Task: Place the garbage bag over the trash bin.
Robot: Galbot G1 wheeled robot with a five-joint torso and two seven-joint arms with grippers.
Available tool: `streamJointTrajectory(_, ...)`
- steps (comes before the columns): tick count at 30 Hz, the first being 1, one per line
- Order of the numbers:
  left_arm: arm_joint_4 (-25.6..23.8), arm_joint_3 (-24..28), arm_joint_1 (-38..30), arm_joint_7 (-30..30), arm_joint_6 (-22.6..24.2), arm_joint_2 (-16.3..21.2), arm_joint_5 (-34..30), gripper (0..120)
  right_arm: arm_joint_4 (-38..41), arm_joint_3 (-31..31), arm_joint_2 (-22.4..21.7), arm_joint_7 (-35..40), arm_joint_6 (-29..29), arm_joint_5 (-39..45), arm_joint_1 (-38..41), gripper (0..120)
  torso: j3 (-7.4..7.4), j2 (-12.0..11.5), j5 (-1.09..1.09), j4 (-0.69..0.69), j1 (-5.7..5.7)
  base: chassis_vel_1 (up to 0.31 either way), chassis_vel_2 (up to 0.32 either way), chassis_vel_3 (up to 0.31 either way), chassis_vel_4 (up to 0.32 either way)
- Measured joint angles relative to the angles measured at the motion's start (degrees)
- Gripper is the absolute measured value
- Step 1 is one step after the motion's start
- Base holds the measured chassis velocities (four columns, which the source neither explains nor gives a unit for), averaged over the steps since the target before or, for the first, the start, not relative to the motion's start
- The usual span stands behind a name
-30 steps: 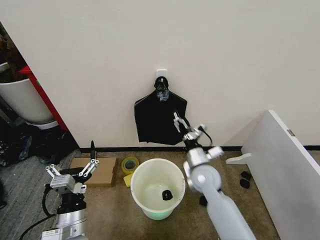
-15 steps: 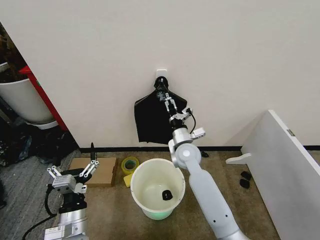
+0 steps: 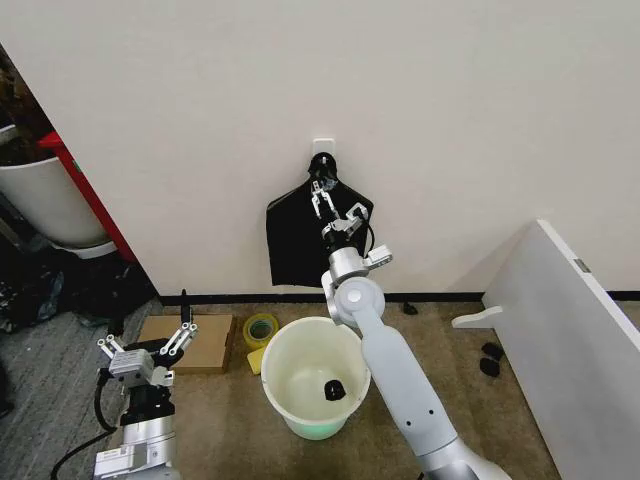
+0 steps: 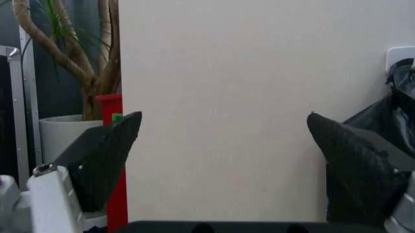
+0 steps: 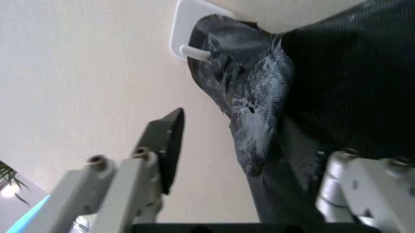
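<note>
Start at the left: your left gripper sits low at the near left, held above the floor with its fingers spread apart and nothing between them. Just beyond it a flat piece of cardboard lies on the floor, and to its right a roll of yellow tape rests near the wall.

Moving right, you find the trash bin standing upright on the floor in the middle, its mouth uncovered, with a small dark object lying at its bottom.

Above and behind the bin, on the far wall, a white hook carries the garbage bag, which hangs flat against the wall, gathered into a crinkled bunch at the top. Your right gripper is raised to that bunch, just below the hook. In the right wrist view its fingers stand apart on either side of the gathered plastic, not closed on it.

Farther right, a white board leans at the near right edge.
</note>
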Motion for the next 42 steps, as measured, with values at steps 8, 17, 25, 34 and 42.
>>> streamJointTrajectory(8, 0.4, 0.3, -0.2, 0.0, 0.0, 0.0, 0.0, 100, -0.2, 0.3, 0.0, -0.3, 0.6, -1.3, -0.7, 22, 0.0, 0.0, 0.0, 0.0, 0.0, 0.0, 0.0, 0.0, 0.0)
streamJointTrajectory(17, 0.9, 0.5, -0.3, -0.1, -0.4, -0.2, 0.2, 100, 0.0, 0.3, -0.8, 0.2, 0.8, -4.4, -1.5, 0, 0.0, 0.0, 0.0, 0.01, 0.0, 0.0, 0.0, 0.0, 0.0)
streamJointTrajectory(25, 0.8, -0.1, -0.4, -1.0, -0.4, 0.5, -0.9, 100, 7.9, -4.7, -6.4, 2.9, 1.0, -6.7, -9.6, 0, 0.0, 0.0, 0.01, 0.0, -0.01, 0.0, 0.0, 0.0, 0.0)
streamJointTrajectory(34, 1.5, 0.4, -0.9, -1.3, -0.5, 0.8, -1.2, 100, 19.3, -8.2, -16.6, 3.9, 1.2, -11.3, -22.8, 0, -0.01, 0.0, 0.01, 0.0, -0.01, 0.0, 0.0, 0.0, 0.0)
streamJointTrajectory(42, 1.5, 0.7, -1.0, -1.3, -0.5, 1.2, -1.2, 100, 22.0, -8.6, -23.5, 2.5, 2.6, -18.0, -31.2, 0, -0.01, 0.0, 0.01, 0.0, -0.01, 0.0, 0.0, 0.0, 0.0)
